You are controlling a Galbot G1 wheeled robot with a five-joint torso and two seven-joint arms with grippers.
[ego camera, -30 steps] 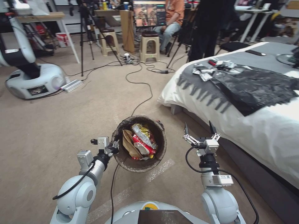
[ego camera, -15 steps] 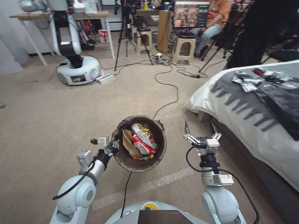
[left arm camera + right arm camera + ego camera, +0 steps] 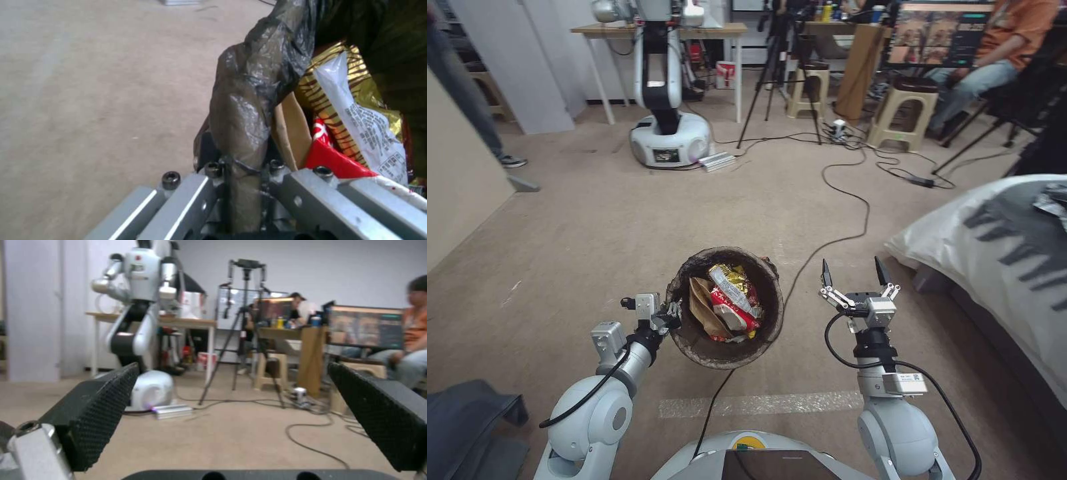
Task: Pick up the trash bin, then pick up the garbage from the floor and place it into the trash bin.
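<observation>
The bin (image 3: 725,308) is held off the floor (image 3: 594,253) by the left gripper (image 3: 668,316), whose jaws are closed on the near-left part of its rim; in the left wrist view the bag-covered rim (image 3: 249,110) is seen pinched between them. A rim grip of this kind leaves the mouth facing up, so litter can be dropped in from above. Garbage (image 3: 726,301) is already seen inside: a brown paper bag, a red-and-white carton and a gold snack wrapper. Just right of the bin, apart from it, the right gripper (image 3: 855,275) is held at about the same height, jaws spread wide and empty, presumably kept ready for picking. Beyond, open carpet is crossed by a black cable (image 3: 840,220); no loose litter can be made out on it. A bed (image 3: 1000,247) lies to the right.
</observation>
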